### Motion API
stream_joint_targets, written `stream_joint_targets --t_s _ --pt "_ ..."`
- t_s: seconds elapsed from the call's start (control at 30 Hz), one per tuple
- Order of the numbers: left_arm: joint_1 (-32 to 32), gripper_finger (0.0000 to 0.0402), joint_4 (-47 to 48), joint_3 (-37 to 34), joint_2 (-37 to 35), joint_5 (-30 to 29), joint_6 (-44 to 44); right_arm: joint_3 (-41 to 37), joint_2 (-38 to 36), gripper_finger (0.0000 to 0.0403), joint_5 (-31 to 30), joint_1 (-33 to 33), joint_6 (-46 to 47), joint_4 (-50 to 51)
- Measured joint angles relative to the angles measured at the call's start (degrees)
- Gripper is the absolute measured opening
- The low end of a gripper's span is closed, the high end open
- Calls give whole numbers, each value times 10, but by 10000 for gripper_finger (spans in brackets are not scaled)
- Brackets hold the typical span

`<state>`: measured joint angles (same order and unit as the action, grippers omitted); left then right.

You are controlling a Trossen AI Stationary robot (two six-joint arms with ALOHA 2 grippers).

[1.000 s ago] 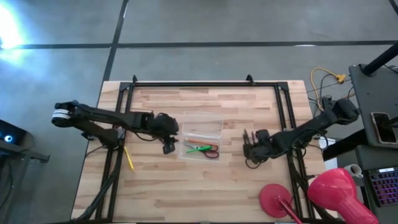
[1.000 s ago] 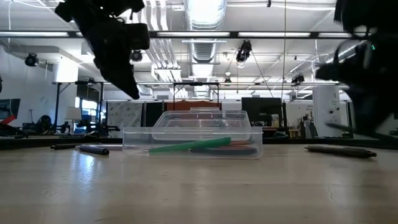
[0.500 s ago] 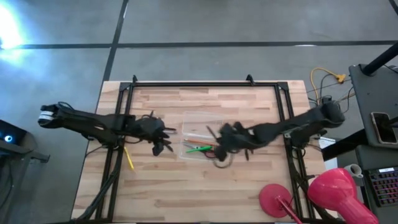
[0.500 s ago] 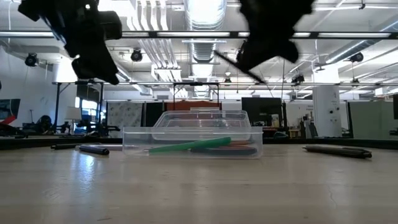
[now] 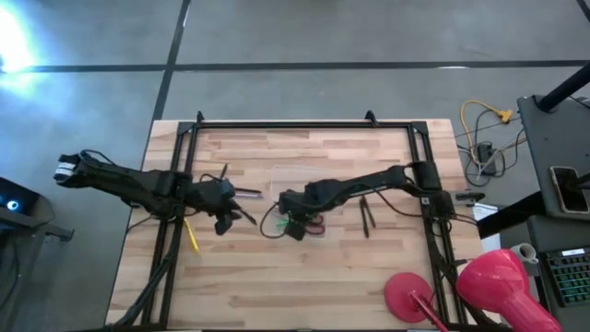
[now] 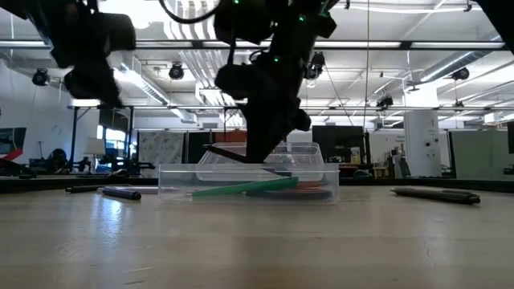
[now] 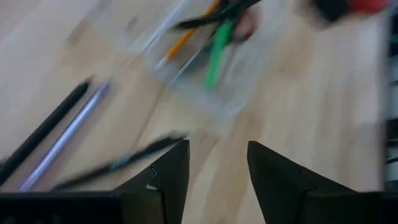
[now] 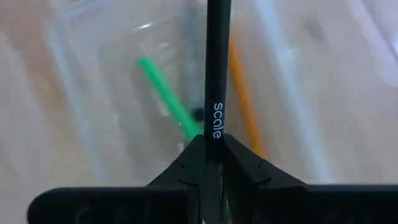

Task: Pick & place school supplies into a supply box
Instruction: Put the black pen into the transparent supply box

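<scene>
The clear supply box [image 6: 249,183] stands flat mid-table, mostly under my right arm in the high view [image 5: 300,177]. Inside lie a green pen [image 8: 165,90], an orange pencil [image 8: 242,99] and red-handled scissors [image 5: 316,226]. My right gripper [image 5: 290,221] hangs just over the box, shut on a black pen [image 8: 217,62]. My left gripper [image 7: 217,165] is open, left of the box, above bare wood. A yellow pen [image 5: 191,233] and dark pens [image 5: 241,192] lie on the table left of the box. Two more dark pens lie to its right. My right gripper pinches the black pen between its two fingers [image 8: 186,162], beside the printed word on the barrel [image 8: 215,127]. The barrel sticks out across the fingers. It is lifted clear, and its free end [image 6: 221,151] points toward the table's left, slanting slightly up above the box.
A black metal frame [image 5: 277,124] runs round the table's far, left and right sides. Two big pink round objects [image 5: 410,297] [image 5: 498,281] sit at the near right corner. Bare wood lies along the near edge [image 5: 277,286]. Cables hang off the right side.
My right gripper has swung from the table's right side toward the left, carrying the black pen, and now hangs over the box. My left gripper has drawn back from the box toward the table's left edge. The box and its contents have stayed put.
</scene>
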<state>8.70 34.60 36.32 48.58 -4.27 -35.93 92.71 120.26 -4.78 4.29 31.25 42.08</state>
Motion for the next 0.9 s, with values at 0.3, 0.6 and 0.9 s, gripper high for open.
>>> stream_joint_targets --t_s 0.3,0.6,0.9 --pt "0 146 47 -21 28 -4 19 42 9 115 -14 21 1 31" --pt "0 146 -15 -53 71 -4 192 60 -42 205 -129 60 -18 137" --pt "-1 146 -53 -49 174 -37 384 27 -137 244 -212 93 33 178"
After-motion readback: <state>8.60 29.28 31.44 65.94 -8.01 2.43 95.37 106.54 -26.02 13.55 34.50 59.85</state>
